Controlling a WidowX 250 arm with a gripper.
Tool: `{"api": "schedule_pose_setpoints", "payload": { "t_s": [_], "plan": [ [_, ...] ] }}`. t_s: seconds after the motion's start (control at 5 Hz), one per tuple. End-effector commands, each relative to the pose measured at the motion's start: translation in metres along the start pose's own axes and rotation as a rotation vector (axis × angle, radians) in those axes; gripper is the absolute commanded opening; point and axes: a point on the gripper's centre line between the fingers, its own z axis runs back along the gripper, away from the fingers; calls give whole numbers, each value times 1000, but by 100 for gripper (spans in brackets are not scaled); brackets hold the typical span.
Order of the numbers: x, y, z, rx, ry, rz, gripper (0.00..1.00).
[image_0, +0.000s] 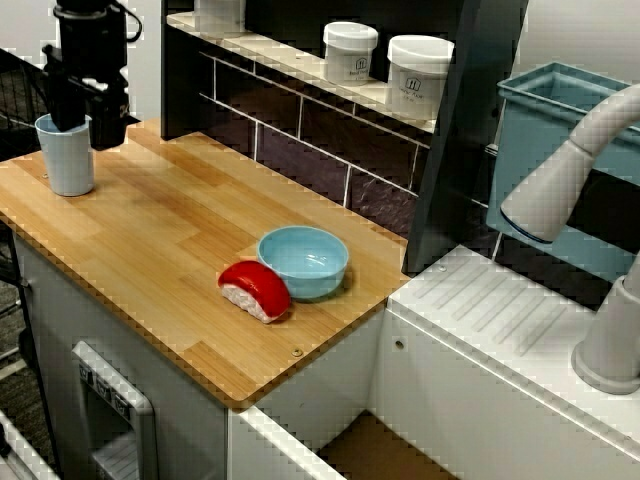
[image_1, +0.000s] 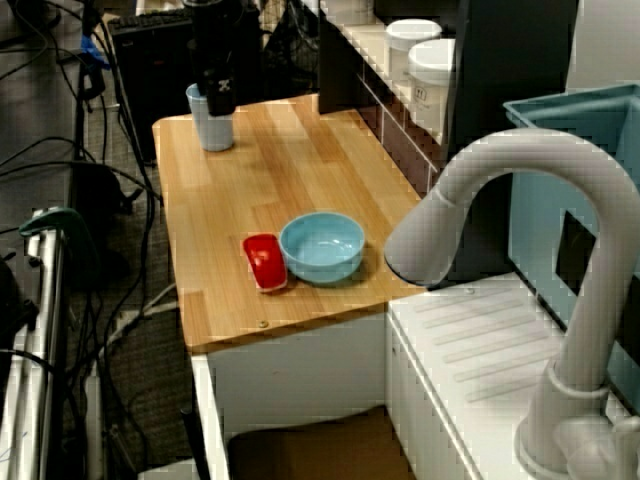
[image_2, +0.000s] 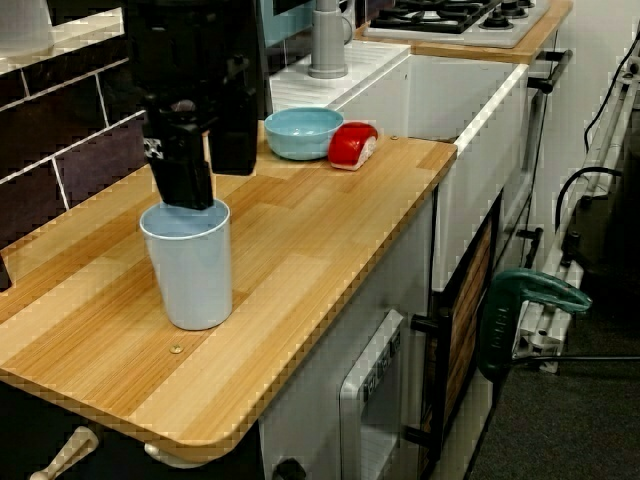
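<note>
My black gripper (image_0: 78, 122) hangs straight down over a pale blue cup (image_0: 68, 165) at the far left end of the wooden counter (image_0: 160, 240). In the low view from the counter's end, a finger (image_2: 183, 180) dips inside the rim of the cup (image_2: 190, 270). The view from above the tap shows the gripper (image_1: 220, 100) covering the top of the cup (image_1: 214, 132). Whether the jaws pinch the cup's wall is hidden. Far off, near the sink end, stand a light blue bowl (image_0: 303, 260) and a red and white toy sushi (image_0: 256, 290) touching it.
A dark shelf unit (image_0: 450, 150) with white jars (image_0: 350, 50) runs along the back wall. A grey tap (image_0: 580, 170), a white drainboard (image_0: 500, 310) and a blue bin (image_0: 560, 110) lie right of the counter. A green clamp (image_2: 525, 300) hangs beside the cabinet front.
</note>
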Motion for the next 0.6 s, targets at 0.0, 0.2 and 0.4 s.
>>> {"api": "schedule_pose_setpoints", "payload": {
  "t_s": [0.0, 0.2, 0.4],
  "plan": [
    [0, 3, 2, 35, -25, 7, 100],
    [-1, 1, -1, 43, -23, 3, 100],
    [-2, 0, -4, 46, -17, 6, 100]
  ]
}}
